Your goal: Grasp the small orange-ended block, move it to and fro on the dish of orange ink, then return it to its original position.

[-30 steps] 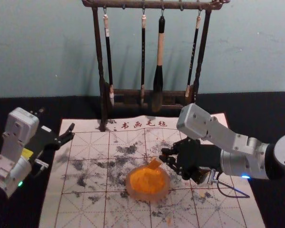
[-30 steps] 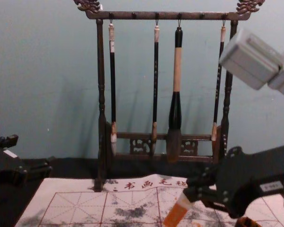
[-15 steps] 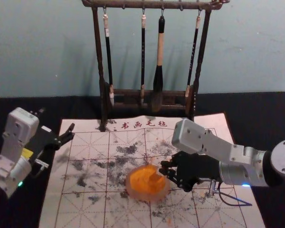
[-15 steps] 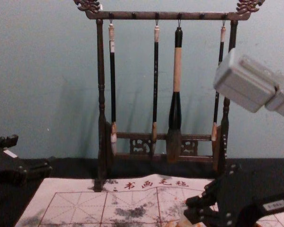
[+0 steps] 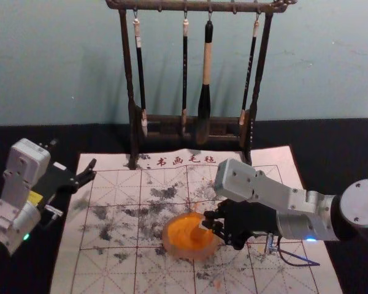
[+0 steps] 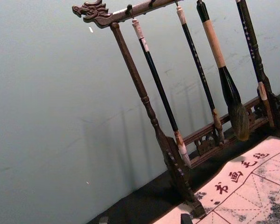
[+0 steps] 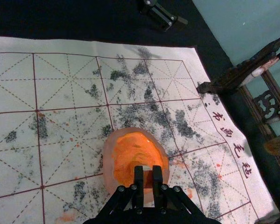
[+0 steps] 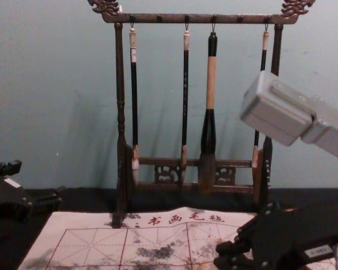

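Observation:
My right gripper (image 5: pixel 210 223) is over the right side of the dish of orange ink (image 5: pixel 185 231), shut on the small block (image 5: pixel 202 226). In the right wrist view the block (image 7: pixel 148 175) sits between the fingertips of the right gripper (image 7: pixel 148 181), its lower end against the ink in the dish (image 7: pixel 133 151); exact contact is hard to tell. The chest view has the right gripper (image 8: pixel 224 254) low at the right. Parked at the left edge of the mat, my left gripper (image 5: pixel 91 172) has its fingertips apart at the bottom of the left wrist view.
A wooden rack (image 5: pixel 132 122) with several hanging brushes, among them a thick one (image 5: pixel 205 92), stands at the back of the mat. The ink-stained calligraphy mat (image 5: pixel 107 269) lies under the dish, on a black table (image 5: pixel 349 144).
My right gripper has come down and slightly left with the block, whose orange end has gone from above the dish's back edge to down in the dish. The left arm has stayed still.

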Controlling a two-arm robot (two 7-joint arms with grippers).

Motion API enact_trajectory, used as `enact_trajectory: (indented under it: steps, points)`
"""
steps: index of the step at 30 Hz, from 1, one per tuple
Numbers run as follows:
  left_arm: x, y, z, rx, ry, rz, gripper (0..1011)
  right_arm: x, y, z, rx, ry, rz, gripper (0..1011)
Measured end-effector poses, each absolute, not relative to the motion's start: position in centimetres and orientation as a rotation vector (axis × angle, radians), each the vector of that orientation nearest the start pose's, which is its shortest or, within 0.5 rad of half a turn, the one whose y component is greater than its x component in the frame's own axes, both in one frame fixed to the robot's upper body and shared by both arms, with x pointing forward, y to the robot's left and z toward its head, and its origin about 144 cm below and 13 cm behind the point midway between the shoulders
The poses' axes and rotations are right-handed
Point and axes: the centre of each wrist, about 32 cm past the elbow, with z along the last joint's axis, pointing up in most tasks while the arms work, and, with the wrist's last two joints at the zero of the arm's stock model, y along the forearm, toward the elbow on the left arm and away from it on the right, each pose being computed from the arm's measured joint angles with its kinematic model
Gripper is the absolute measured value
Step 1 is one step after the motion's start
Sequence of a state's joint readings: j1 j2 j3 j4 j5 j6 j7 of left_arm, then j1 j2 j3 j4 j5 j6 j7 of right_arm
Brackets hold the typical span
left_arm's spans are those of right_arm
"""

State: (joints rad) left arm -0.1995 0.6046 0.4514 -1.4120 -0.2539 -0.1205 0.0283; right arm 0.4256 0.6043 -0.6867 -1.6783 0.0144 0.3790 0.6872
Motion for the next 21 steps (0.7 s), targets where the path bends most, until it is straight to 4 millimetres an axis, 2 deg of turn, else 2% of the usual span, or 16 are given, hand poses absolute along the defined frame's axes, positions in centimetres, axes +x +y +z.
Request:
enact_trajectory:
  steps: [21]
  points:
    - [48.86, 30.97, 113.98, 0.304, -0.285, 1.248, 1001, 50.90, -21.10, 123.78, -0.730, -0.267, -0.444, 85]
